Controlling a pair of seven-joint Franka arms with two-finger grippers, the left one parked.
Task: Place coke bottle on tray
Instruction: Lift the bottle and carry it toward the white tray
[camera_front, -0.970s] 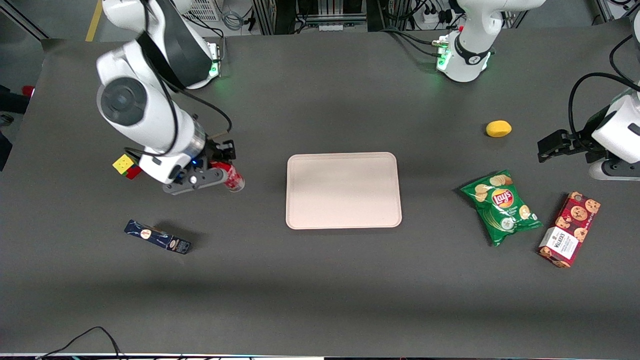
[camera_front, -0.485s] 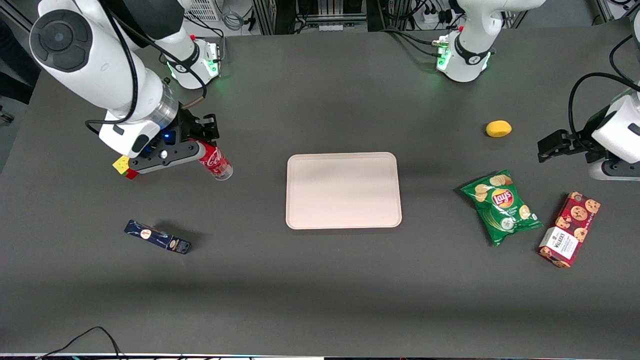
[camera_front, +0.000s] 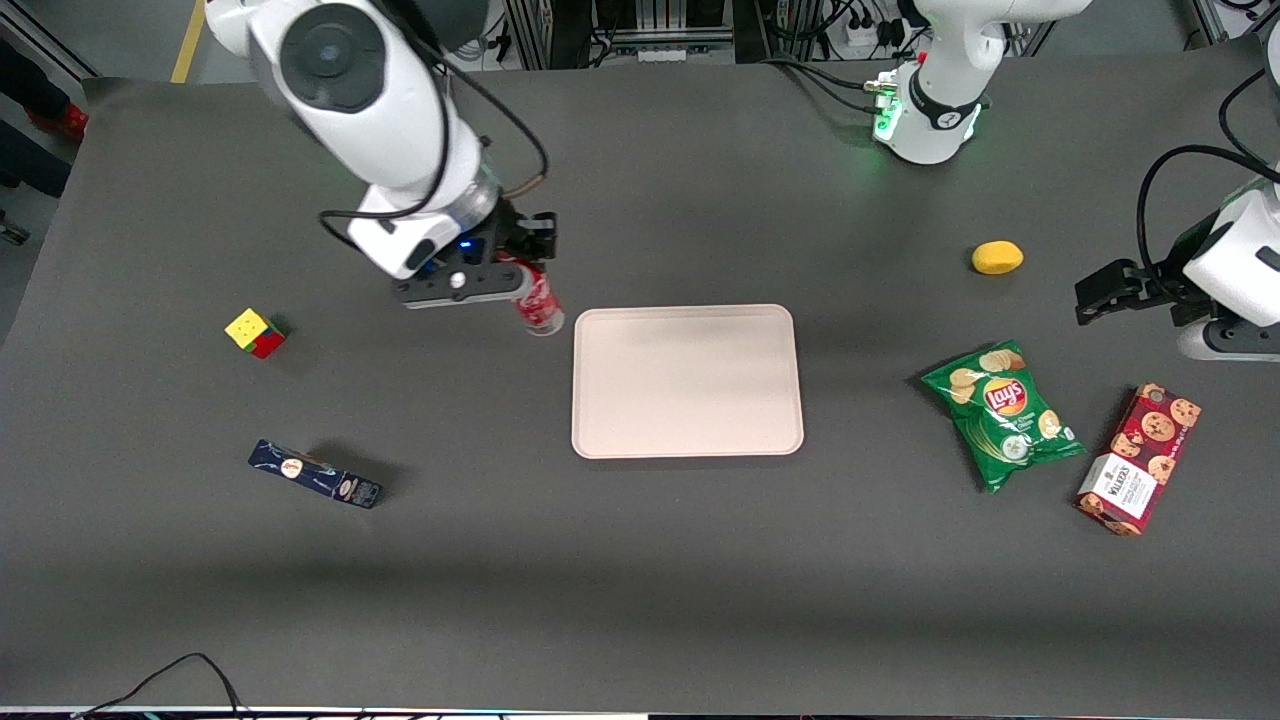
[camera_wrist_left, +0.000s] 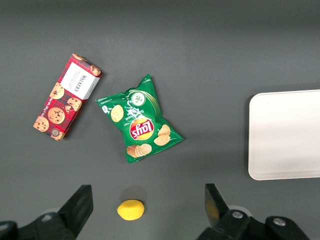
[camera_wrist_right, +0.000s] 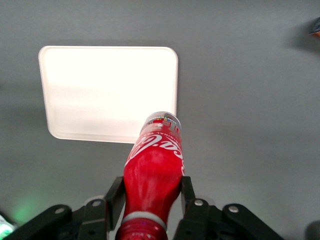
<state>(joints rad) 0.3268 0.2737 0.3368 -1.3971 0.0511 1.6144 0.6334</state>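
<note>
1. One second on, the gripper (camera_front: 522, 287) had carried the coke bottle (camera_front: 536, 303) away from the coloured cube (camera_front: 255, 332) to just beside the tray (camera_front: 687, 381), above the worktop (camera_front: 640, 560).
2. White "Coca-Cola" script showed on the bottle; "Lay's" marked the green crisp bag (camera_front: 1003, 412).
3. The fingers (camera_wrist_right: 114, 196) were clamped on the bottle's neck, its clear base hanging at the tray's corner.
</note>
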